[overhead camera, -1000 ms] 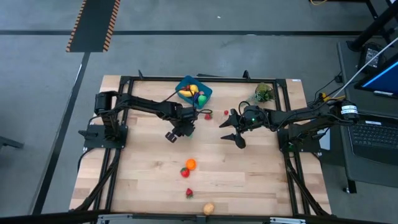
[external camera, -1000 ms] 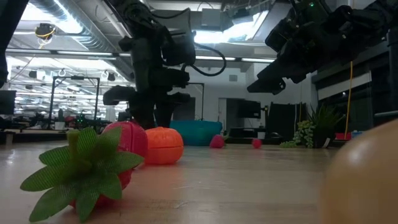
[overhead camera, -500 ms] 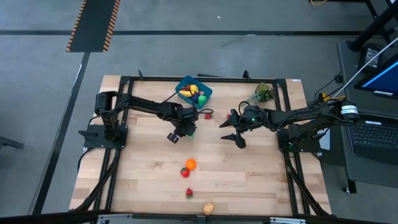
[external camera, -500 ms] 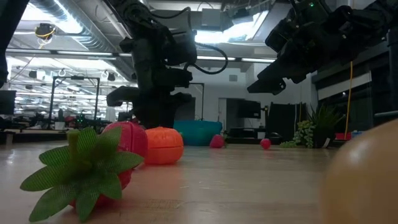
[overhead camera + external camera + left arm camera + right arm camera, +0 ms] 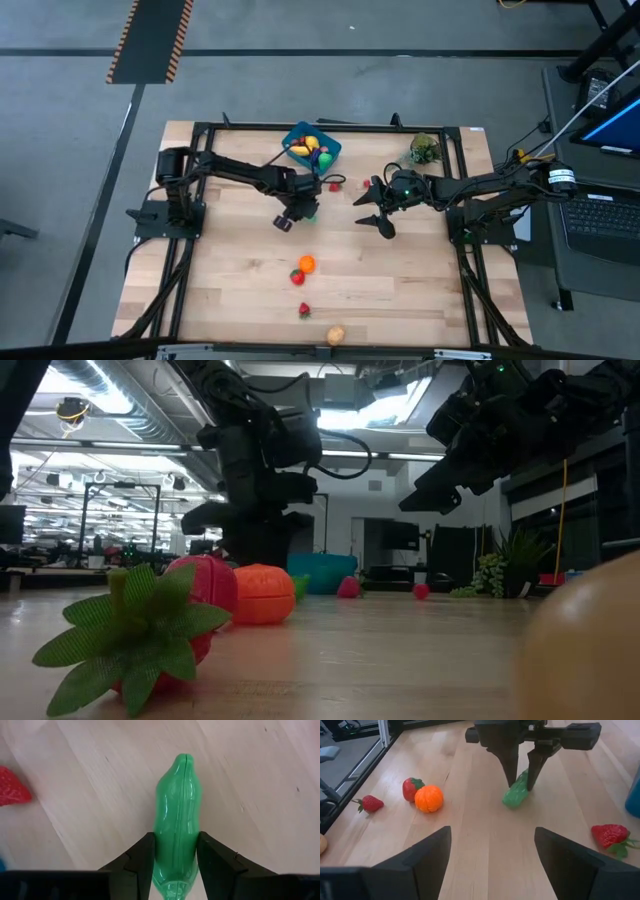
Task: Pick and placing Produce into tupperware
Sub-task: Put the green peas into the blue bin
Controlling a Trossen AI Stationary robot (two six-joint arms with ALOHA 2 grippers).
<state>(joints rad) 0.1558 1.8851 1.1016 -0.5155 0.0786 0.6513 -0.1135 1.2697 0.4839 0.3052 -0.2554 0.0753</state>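
My left gripper is shut on a green toy pod near the middle of the table, just in front of the blue tupperware, which holds yellow, red and green produce. My right gripper hovers open to the right of it, above bare wood, touching nothing. A strawberry and a small red fruit lie between the grippers and the tupperware. An orange, two red strawberries and a tan fruit lie nearer the near edge. My left gripper pinches the green pod's thick end between its two fingers, coming from above and pointing down, with the fingers along the pod. The pod juts out below the fingertips, tilted, its pointed end at the wood; whether it rests there I cannot tell.
A grey-green plant sprig stands at the far right corner. A dark frame runs round the table's edge. Bare wood lies between the two grippers and left of the loose fruit.
My left gripper, with the green pod, has shifted a little toward the table's right.
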